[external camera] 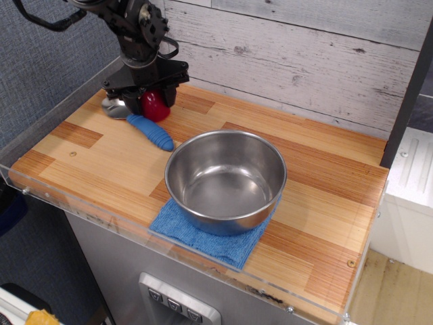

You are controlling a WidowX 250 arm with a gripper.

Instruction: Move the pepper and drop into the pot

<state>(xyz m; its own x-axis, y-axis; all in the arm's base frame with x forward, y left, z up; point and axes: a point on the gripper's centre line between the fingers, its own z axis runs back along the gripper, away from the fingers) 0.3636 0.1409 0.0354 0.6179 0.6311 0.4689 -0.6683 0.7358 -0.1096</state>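
The red pepper point(155, 107) rests on the wooden tabletop at the back left, beside the blue-handled spoon point(150, 131). My gripper point(151, 99) is lowered over the pepper, with one black finger on each side touching it, so it is shut on the pepper. The upper part of the pepper is hidden by the gripper. The pot point(225, 179), a shiny steel bowl, stands empty on a blue cloth point(203, 240) near the front middle, to the right of and nearer than the gripper.
A clear acrylic lip point(81, 206) runs along the table's front and right edges. A white plank wall point(284, 61) stands right behind the table. A dark post point(406, 101) rises at the far right.
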